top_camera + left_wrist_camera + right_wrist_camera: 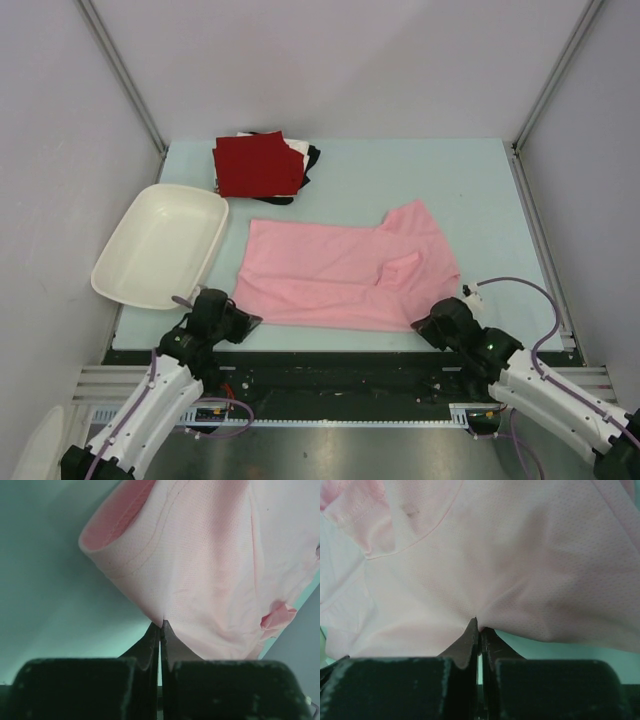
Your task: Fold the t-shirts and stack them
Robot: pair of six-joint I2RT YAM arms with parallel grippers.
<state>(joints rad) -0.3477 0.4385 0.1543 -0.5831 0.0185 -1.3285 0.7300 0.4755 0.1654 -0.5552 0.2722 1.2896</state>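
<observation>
Two grippers hold one garment between them. We find the pink t-shirt (340, 275) spread flat on the table (420, 170), its long axis running left to right, the sleeved end toward the right and one sleeve folded back onto the body. The left gripper (161, 625) has its jaws pressed together with only a hairline slit between them. The shirt's near-left corner is nipped at their very tips, and the cloth puckers from that point, with a rolled hem edge standing up to the upper left. The right gripper (478, 622) is in the same condition: jaws closed tight, the shirt's near-right edge pinched at the tips, creases fanning outward from the pinch. In both wrist views we see the rest of the garment lying beyond the jaws. Toward the far left of the table, a folded dark red shirt (257, 165) tops a stack, with a white shirt (299, 147) and a black shirt (311, 158) showing at its right edge. A white tub (160, 245) sits near the pink t-shirt's left end, at the table's left edge.
</observation>
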